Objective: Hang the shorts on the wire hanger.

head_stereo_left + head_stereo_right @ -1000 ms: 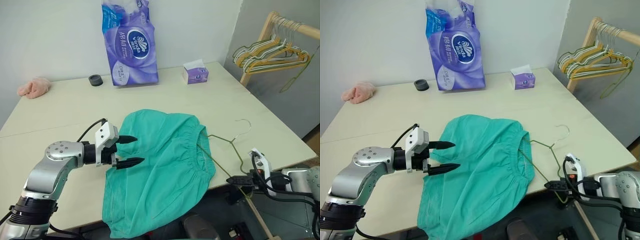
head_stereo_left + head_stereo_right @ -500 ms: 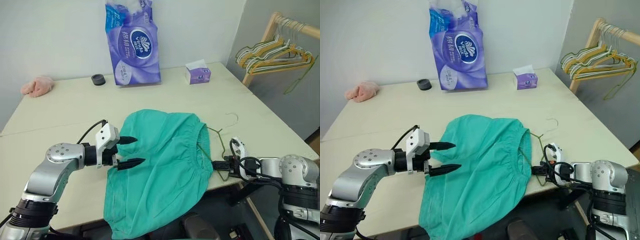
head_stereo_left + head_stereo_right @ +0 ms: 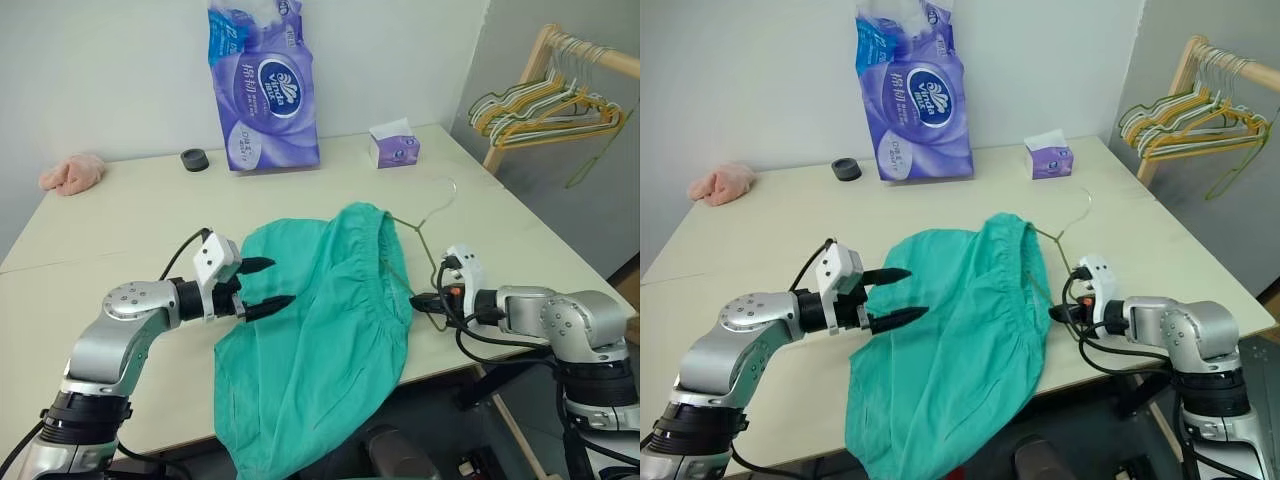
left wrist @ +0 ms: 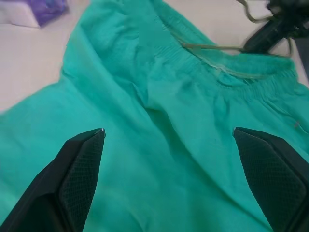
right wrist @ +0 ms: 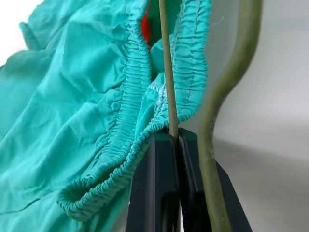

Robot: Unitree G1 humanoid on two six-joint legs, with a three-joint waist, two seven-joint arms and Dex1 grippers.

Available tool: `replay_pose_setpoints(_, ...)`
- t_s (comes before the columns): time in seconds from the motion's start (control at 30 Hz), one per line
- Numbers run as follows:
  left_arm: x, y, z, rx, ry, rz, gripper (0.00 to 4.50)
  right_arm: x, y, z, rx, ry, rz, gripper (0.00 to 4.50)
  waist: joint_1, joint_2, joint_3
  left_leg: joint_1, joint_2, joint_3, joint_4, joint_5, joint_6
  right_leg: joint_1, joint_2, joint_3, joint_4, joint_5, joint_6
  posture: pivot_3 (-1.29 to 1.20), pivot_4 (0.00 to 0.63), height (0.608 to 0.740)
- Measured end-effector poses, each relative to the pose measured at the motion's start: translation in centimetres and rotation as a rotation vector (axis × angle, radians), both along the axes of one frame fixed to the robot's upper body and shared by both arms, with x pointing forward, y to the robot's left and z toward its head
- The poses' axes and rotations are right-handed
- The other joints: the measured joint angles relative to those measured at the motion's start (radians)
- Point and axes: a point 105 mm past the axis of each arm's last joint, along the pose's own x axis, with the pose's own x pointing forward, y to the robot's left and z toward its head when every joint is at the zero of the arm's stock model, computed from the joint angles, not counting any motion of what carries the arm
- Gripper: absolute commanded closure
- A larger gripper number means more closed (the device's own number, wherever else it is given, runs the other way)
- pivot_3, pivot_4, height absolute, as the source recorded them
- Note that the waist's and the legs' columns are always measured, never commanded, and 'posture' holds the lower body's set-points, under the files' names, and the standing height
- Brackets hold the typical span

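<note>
The right gripper (image 3: 418, 300) has its jaws clenched on the thin olive-green bare-wire hanger (image 3: 410, 232), pinching one wire at the near corner of the triangle. From those jaws the wire runs up and away across the worktop (image 3: 130, 215), ending in the small hook. Part of the triangle is tucked inside the gathered waistband of the teal-green soft fabric shorts (image 3: 320, 320); the right wrist view shows the wire passing between the two waistband edges directly ahead of the jaws.

The left gripper (image 3: 262, 283) has its jaws released and spread wide, holding nothing. They hover over the leg side of the shorts, on the far side of the garment from the right jaws. The fabric lies straight ahead of and below the left jaws.

The long axis of the shorts runs from the raised waistband by the right jaws down to the legs, which hang over the near worktop edge. The left jaws are nearer the loose fabric; the right jaws are nearer the waistband.

Judgement: the next move turns on the left jaws steadying the fabric while the hanger feeds further in.

Count: one pair of shorts, one loose hanger, two grippers.
</note>
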Motion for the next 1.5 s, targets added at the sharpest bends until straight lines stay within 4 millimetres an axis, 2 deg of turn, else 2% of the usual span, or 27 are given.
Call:
replay_pose_setpoints(0.3,2.3,0.9,4.2,0.01,-0.159,0.04,0.02,0.8,2.0,1.8,-0.16,-0.252,0.196,4.5,0.0,0.0,0.0,-0.001,-0.001,-0.001,0.0,0.0,0.0,-0.001,-0.001,-0.001,0.0,0.003,-0.005,-0.31,0.018,0.74)
replay_pose_setpoints(0.43,3.0,1.5,5.9,0.132,-0.222,-0.013,0.02,0.5,2.6,2.3,-0.242,-0.349,0.304,4.5,0.0,0.0,-0.001,-0.001,-0.001,-0.002,0.0,0.0,0.0,-0.001,-0.001,-0.002,0.001,0.003,-0.005,-0.31,0.018,0.74)
replay_pose_setpoints(0.57,3.3,1.0,7.8,0.24,-0.301,-0.11,0.02,-0.2,3.6,2.3,-0.302,-0.424,0.419,4.5,0.0,0.0,-0.001,-0.001,-0.001,-0.001,0.0,0.0,0.0,-0.001,-0.001,-0.002,0.001,0.003,-0.005,-0.32,0.017,0.74)
replay_pose_setpoints(0.77,2.9,0.0,5.6,0.334,-0.246,-0.255,0.02,-0.4,3.6,2.1,-0.352,-0.468,0.477,4.5,-0.002,0.0,-0.001,-0.001,-0.001,-0.002,0.0,0.0,0.0,-0.002,-0.002,-0.002,0.001,0.003,-0.005,-0.32,0.017,0.74)
replay_pose_setpoints(0.93,0.9,-1.4,3.7,0.394,-0.163,-0.443,0.02,-0.5,3.8,2.1,-0.389,-0.51,0.522,4.5,-0.002,0.0,-0.001,-0.001,-0.001,-0.002,0.001,0.0,0.0,-0.002,-0.002,-0.002,0.002,0.003,-0.005,-0.34,0.022,0.74)
replay_pose_setpoints(1.43,1.4,-1.4,1.0,0.475,-0.151,-0.475,0.02,-0.9,4.7,3.0,-0.418,-0.587,0.603,4.5,-0.007,0.0,-0.001,-0.001,-0.001,-0.003,0.002,0.0,0.0,-0.001,-0.003,-0.002,0.003,0.003,-0.005,-0.35,0.021,0.74)
replay_pose_setpoints(1.5,1.3,-1.4,0.7,0.472,-0.144,-0.477,0.64,-0.9,4.7,2.9,-0.418,-0.585,0.603,4.5,-0.011,0.0,-0.001,-0.001,-0.001,-0.003,0.002,0.0,0.0,-0.001,-0.003,-0.002,0.003,0.003,-0.005,-0.35,0.021,0.74)
